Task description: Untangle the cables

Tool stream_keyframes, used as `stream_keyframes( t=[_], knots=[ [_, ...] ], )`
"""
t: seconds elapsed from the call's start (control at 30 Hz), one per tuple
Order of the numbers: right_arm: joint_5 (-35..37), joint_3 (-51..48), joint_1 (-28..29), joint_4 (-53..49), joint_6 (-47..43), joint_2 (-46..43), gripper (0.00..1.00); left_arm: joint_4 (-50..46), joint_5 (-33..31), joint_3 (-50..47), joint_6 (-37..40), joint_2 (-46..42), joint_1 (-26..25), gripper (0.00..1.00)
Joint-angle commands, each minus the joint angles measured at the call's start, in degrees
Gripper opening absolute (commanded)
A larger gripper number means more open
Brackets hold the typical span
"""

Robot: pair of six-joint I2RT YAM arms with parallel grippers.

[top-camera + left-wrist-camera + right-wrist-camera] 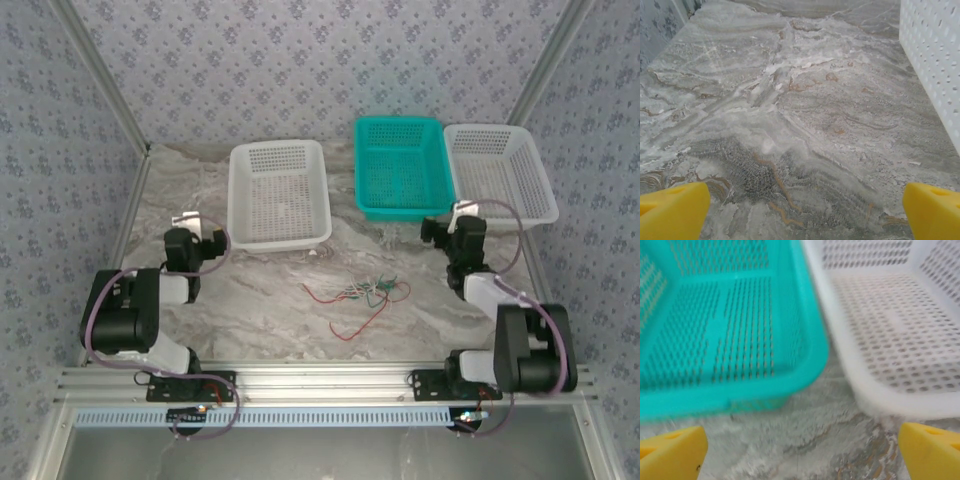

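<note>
Lying in a loose tangled bunch on the gray table [260, 305], the cables [358, 293] are resting in front of the blue-green basket [398, 212], nearer to the arms than it is and a little to its left. Red, green and pale wires are crossing over each other there. One red end is trailing away from the basket toward the near edge. Both tools are hanging well apart from the bunch.

The right tool [802, 450] is hovering just in front of the blue-green basket, near its right front corner. Its two yellow fingers [672, 452] are standing wide apart and are holding nothing. In its own camera the blue-green basket is sitting on the left, and the right white basket [890, 340] is sitting just beside it.

The left tool [802, 212] is hanging well to the left of the blue-green basket, past the left white basket [280, 240] that is standing on that side of it. This tool's fingers [670, 212] are also spread wide and are holding nothing. Bare table is showing under it, and the left white basket's wall with holes is showing at the right edge of its camera.
</note>
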Motion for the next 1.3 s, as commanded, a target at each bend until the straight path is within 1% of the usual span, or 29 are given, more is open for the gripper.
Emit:
stream_keyframes(
  t=[0.0,0.03,0.07,0.13,0.2,0.3,0.37,0.4,0.43,0.47,0.5,0.53,0.6,0.67,0.73,0.77,0.8,0.87,0.9,0.93,1.0,1.07,1.1,1.17,1.23,1.27],
  knots=[
    [4.2,6.5,-0.1,-23.2,16.4,-9.1,1.00,2.1,-1.9,-2.2,0.6,-6.6,-0.8,0.99],
    [2.9,8.7,-0.2,-29.3,19.3,-10.9,1.00,-4.0,-3.1,-0.7,-0.2,-10.0,-0.8,0.99],
    [0.3,11.1,-0.2,-34.1,20.2,-12.2,1.00,-10.7,-4.4,1.1,-1.0,-13.6,-0.9,0.99],
    [-5.2,14.4,0.2,-40.7,20.5,-14.2,1.00,-18.7,-5.2,2.1,-2.3,-20.6,-0.9,0.99],
    [-9.9,16.7,0.9,-45.7,21.1,-16.1,1.00,-24.4,-5.7,2.6,-5.4,-28.1,-1.1,0.99],
    [-17.2,19.4,1.8,-52.3,22.1,-18.1,1.00,-40.1,-5.1,7.1,-11.2,-39.1,-1.6,0.99],
    [-22.1,20.8,3.2,-55.7,21.7,-17.9,1.00,-48.6,-0.9,10.7,-15.8,-44.6,-2.4,0.99],
    [-24.5,21.4,4.5,-57.4,21.4,-17.6,1.00,-51.5,2.6,12.1,-17.8,-46.8,-3.5,0.99],
    [-25.2,21.9,6.3,-59.9,21.6,-17.2,1.00,-53.1,6.4,13.3,-19.2,-48.4,-4.9,0.99],
    [-25.0,21.9,8.4,-61.4,22.3,-16.8,1.00,-54.2,9.4,14.6,-20.6,-49.3,-7.3,0.99],
    [-24.1,21.7,10.5,-62.7,23.4,-16.5,1.00,-55.5,10.4,15.7,-21.7,-49.5,-10.1,0.99],
    [-22.2,21.0,12.8,-63.7,25.4,-16.2,1.00,-57.1,10.5,17.2,-22.6,-49.4,-14.2,0.99],
    [-18.9,18.8,16.7,-64.8,31.1,-16.3,1.00,-59.5,9.7,19.3,-22.9,-47.8,-22.7,0.99],
    [-17.9,15.8,19.5,-65.0,36.8,-17.0,1.00,-61.2,8.1,21.0,-23.6,-44.9,-31.1,0.99],
    [-18.5,13.6,21.3,-66.7,39.9,-17.2,1.00,-61.7,6.0,22.8,-24.0,-39.6,-39.8,0.99],
    [-18.7,13.1,22.1,-67.3,40.2,-17.1,1.00,-62.3,3.9,23.9,-25.7,-36.6,-43.0,0.99],
    [-19.4,12.4,23.1,-67.6,40.0,-17.2,1.00,-62.8,4.1,25.3,-26.6,-32.7,-45.7,0.99],
    [-20.8,11.4,25.0,-67.7,39.7,-17.3,1.00,-63.4,9.0,28.4,-24.0,-24.3,-49.3,0.99],
    [-20.9,11.0,26.0,-67.9,40.2,-17.5,1.00,-64.6,9.9,30.7,-22.1,-19.6,-51.3,0.96],
    [-20.9,10.5,27.1,-67.6,40.8,-17.7,1.00,-65.8,9.9,33.0,-20.0,-15.4,-53.4,0.92],
    [-20.5,9.6,28.6,-66.9,41.8,-18.3,1.00,-67.5,9.8,36.7,-16.6,-7.8,-55.9,0.87],
    [-19.6,9.0,29.3,-66.9,42.8,-18.6,1.00,-68.8,9.5,39.3,-15.0,-2.1,-56.1,0.83],
    [-19.4,8.9,29.4,-66.8,42.9,-19.1,1.00,-69.1,9.6,40.0,-14.2,-0.1,-55.7,0.80],
    [-19.1,8.9,29.5,-66.2,43.1,-19.8,1.00,-71.8,10.4,42.0,-15.4,3.7,-53.5,0.69],
    [-19.3,9.2,29.5,-66.0,43.1,-20.5,1.00,-71.1,12.0,41.1,-17.0,4.7,-51.8,0.64],
    [-19.4,9.5,29.5,-66.1,43.1,-20.6,1.00,-70.6,12.0,40.4,-17.7,4.6,-51.4,0.64]
  ],
)
